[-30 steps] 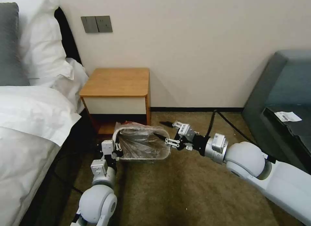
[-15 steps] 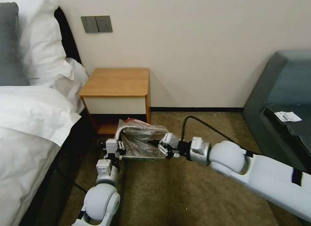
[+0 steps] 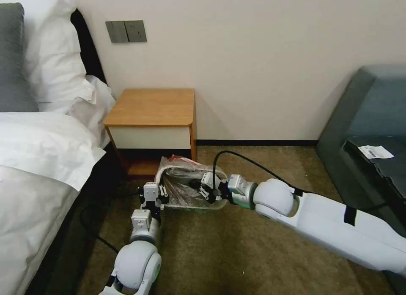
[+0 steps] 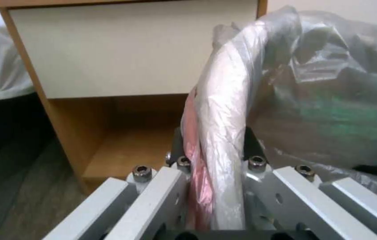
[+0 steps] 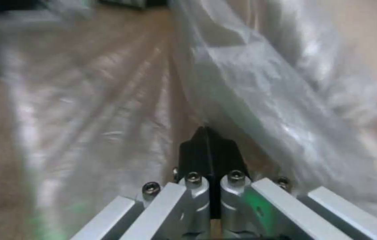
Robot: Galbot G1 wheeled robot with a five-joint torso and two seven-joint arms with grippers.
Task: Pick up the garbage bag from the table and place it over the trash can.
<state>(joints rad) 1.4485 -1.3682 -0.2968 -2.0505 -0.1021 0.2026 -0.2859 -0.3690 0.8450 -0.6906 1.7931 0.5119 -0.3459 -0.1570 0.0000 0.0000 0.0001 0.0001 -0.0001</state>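
The trash can [image 3: 192, 207] stands on the carpet in front of the table [image 3: 152, 107], with the wrinkly translucent garbage bag [image 3: 182, 176] draped over and into it. A red-pink band of the bag shows at the far rim. My left gripper [image 3: 154, 194] is shut on the near-left rim, pinching the film and its pink band against the rim between the fingers [image 4: 251, 146]. My right gripper [image 3: 195, 186] reaches in from the right, inside the can's opening. Its black fingertips [image 5: 206, 140] are shut together and press into the film of the garbage bag [image 5: 251, 83].
A white bed [image 3: 38, 159] fills the left side, close to my left arm. A dark grey sofa [image 3: 368, 113] stands at the right. A black cable [image 3: 237, 156] loops over my right wrist. Open carpet [image 3: 237, 252] lies in front of the can.
My right gripper has moved left from the can's right rim into its opening, and its fingers have shut. The can, the bag and my left gripper have shifted slightly to the right.
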